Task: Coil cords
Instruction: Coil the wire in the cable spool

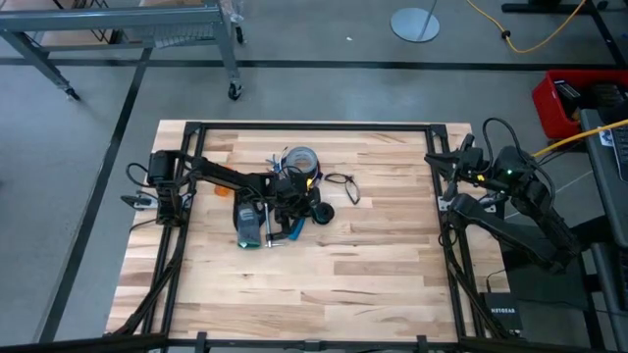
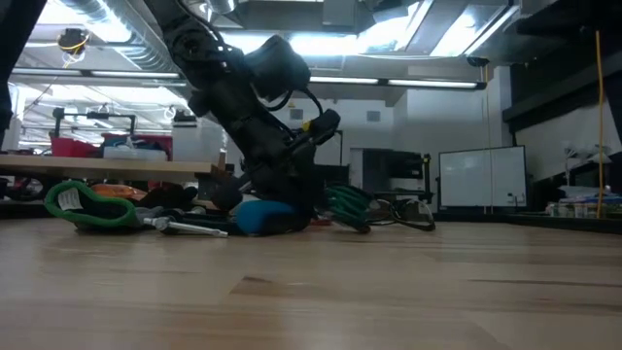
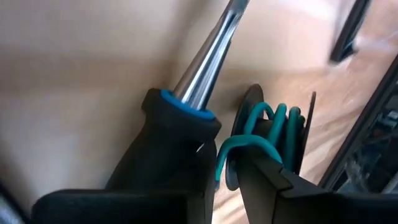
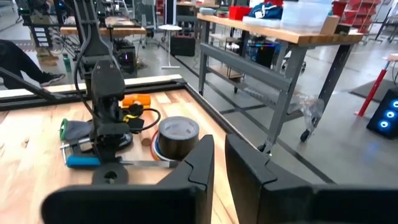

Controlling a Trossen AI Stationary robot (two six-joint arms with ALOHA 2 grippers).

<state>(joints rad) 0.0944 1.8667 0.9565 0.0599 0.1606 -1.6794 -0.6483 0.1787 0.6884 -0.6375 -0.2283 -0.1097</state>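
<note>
The wooden desk point(image 1: 324, 265) carries a cluster of things a little left of its middle, toward the far edge. The left arm reaches into that cluster, its left claw point(image 1: 289, 211) down at the desk with fingers slightly apart either side of a coiled teal cord point(image 3: 273, 134), beside a screwdriver point(image 3: 199, 87). The right claw point(image 4: 217, 155) waits at the desk's right edge, fingers slightly apart, holding nothing. A grey tape roll point(image 1: 300, 159) sits beyond the cluster. A pair of black-framed glasses point(image 1: 340, 184) lies just right of it.
</note>
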